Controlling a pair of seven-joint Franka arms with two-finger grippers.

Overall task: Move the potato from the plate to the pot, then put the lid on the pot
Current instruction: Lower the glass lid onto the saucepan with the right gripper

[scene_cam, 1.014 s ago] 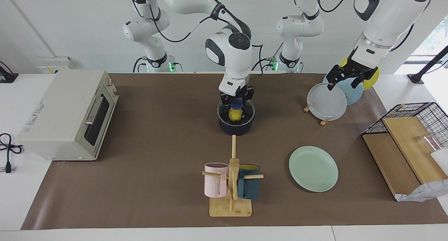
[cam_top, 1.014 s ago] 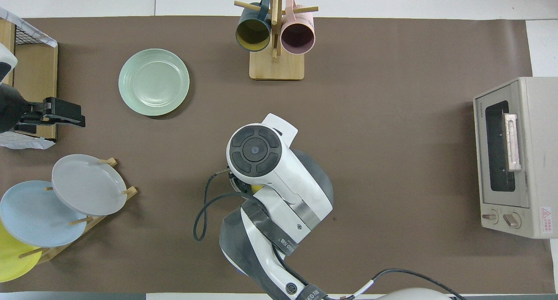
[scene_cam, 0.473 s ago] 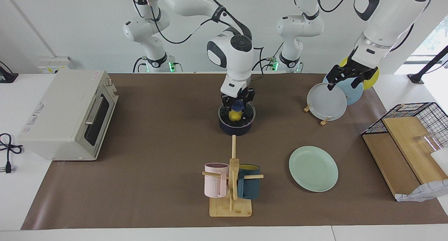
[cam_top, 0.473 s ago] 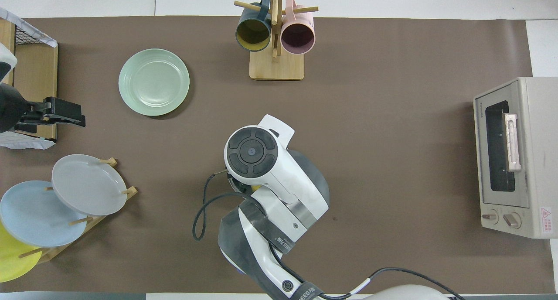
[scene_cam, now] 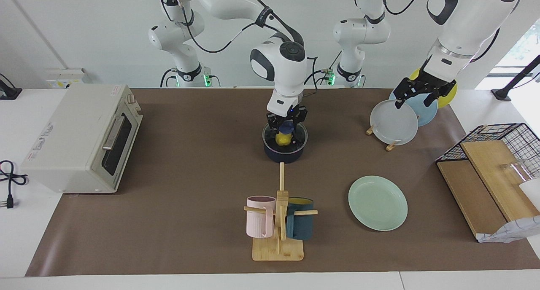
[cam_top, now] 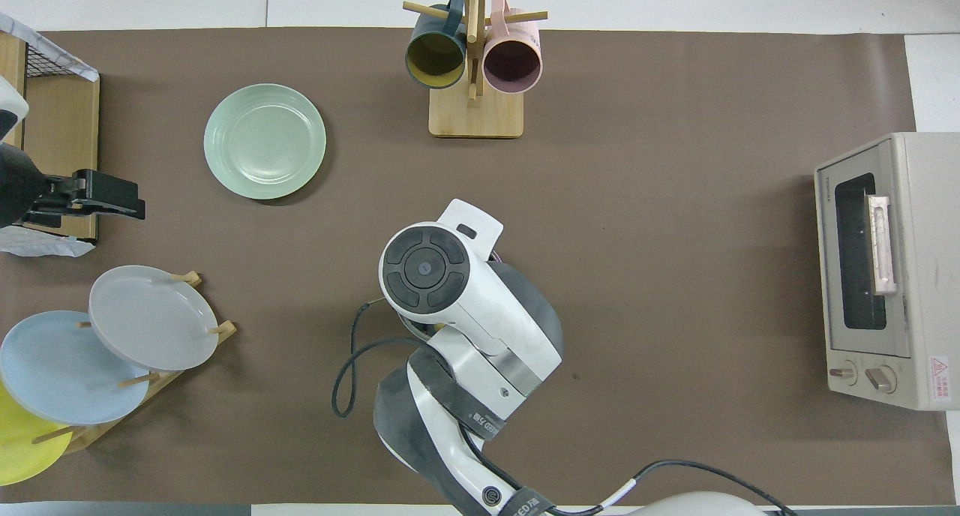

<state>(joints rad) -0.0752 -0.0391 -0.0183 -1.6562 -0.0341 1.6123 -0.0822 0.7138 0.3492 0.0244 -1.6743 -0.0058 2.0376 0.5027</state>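
The dark navy pot (scene_cam: pixel 284 154) stands mid-table, nearer to the robots than the mug rack. The clear glass lid (scene_cam: pixel 298 139) lies on it, and the yellow potato (scene_cam: pixel 282 139) shows through the glass inside the pot. My right gripper (scene_cam: pixel 287 122) hangs just over the lid, its fingers closed on the blue knob (scene_cam: pixel 287 129). In the overhead view the right arm hides the pot and lid. The mint-green plate (scene_cam: pixel 377 202) (cam_top: pixel 265 141) lies bare toward the left arm's end. My left gripper (scene_cam: pixel 415 99) (cam_top: pixel 112 197) waits, open and empty, over the plate rack.
A toaster oven (scene_cam: pixel 84 138) stands at the right arm's end. A wooden mug rack (scene_cam: pixel 278 226) with a pink and a teal mug stands farther from the robots than the pot. Upright plates in a rack (scene_cam: pixel 394 123) and a wire basket (scene_cam: pixel 498 155) stand at the left arm's end.
My right gripper has stayed just above the lid, which stays on the pot. The left arm has hardly moved.
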